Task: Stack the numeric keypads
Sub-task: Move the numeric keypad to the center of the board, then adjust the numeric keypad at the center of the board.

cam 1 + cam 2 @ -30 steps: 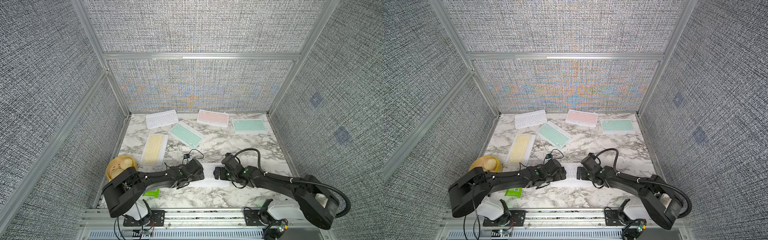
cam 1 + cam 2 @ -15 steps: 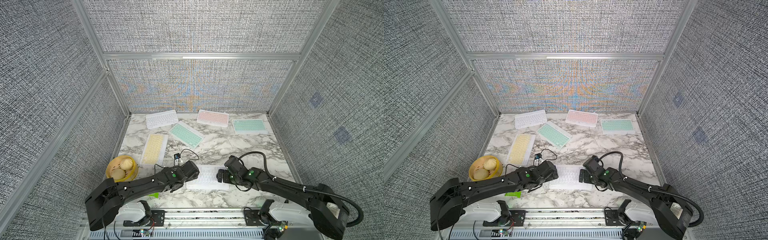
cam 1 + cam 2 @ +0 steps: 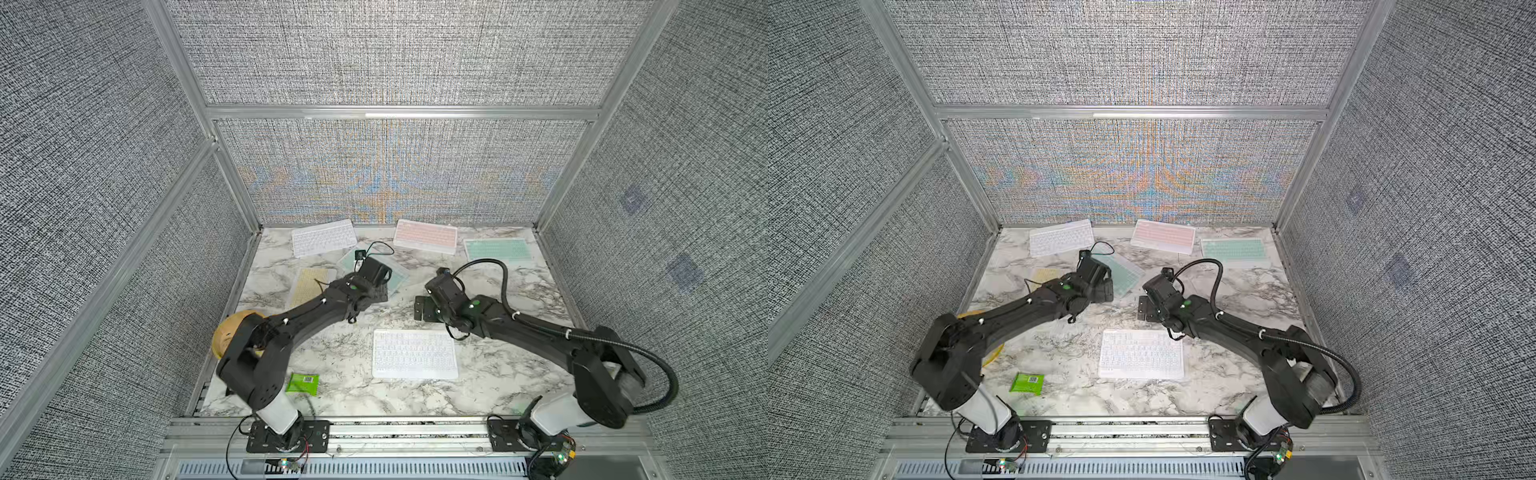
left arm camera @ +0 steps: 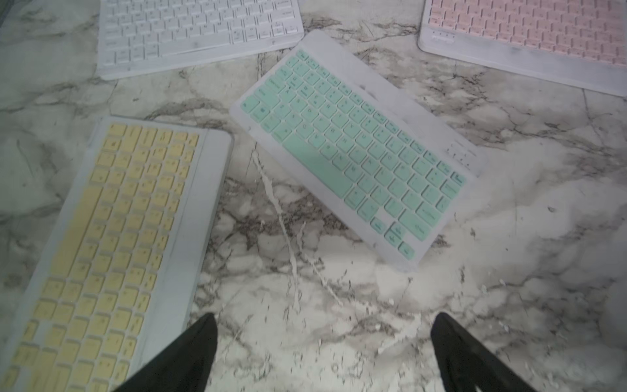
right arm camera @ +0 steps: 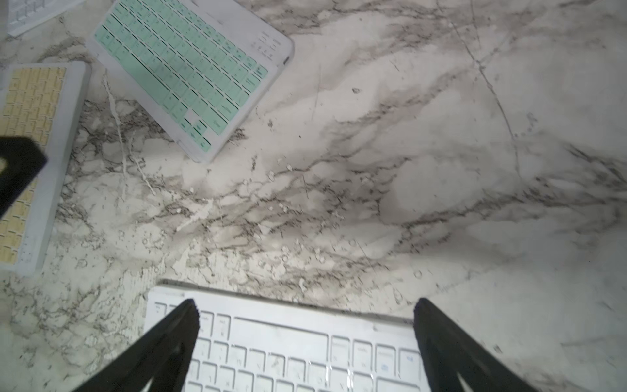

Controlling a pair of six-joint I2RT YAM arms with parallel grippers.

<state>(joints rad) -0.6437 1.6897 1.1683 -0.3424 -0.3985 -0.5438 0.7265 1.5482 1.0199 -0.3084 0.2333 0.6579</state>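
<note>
Front white keypad (image 3: 415, 359) lies flat near front centre; yellow keypad (image 4: 112, 237), middle mint keypad (image 4: 353, 152) mid-left; back white keypad (image 3: 324, 237), pink keypad (image 3: 424, 236), back mint keypad (image 3: 496, 249) along rear wall; none stacked. Left gripper (image 4: 322, 353), right gripper (image 5: 305, 339) empty, jaws wide apart. Risk: thin flat frames offer little edge, grip may skid, shoving keypad into neighbour. Yellow, mint corners nearly touch. Bare marble tabletop (image 3: 540, 291) centre-right gives room.

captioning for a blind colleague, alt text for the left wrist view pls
A white-framed keypad with mint green keys lies askew on the marble tabletop ahead of the left gripper, its jaws open and empty. A pale yellow keypad lies beside it; a white keypad and a pink keypad lie farther off.
</note>
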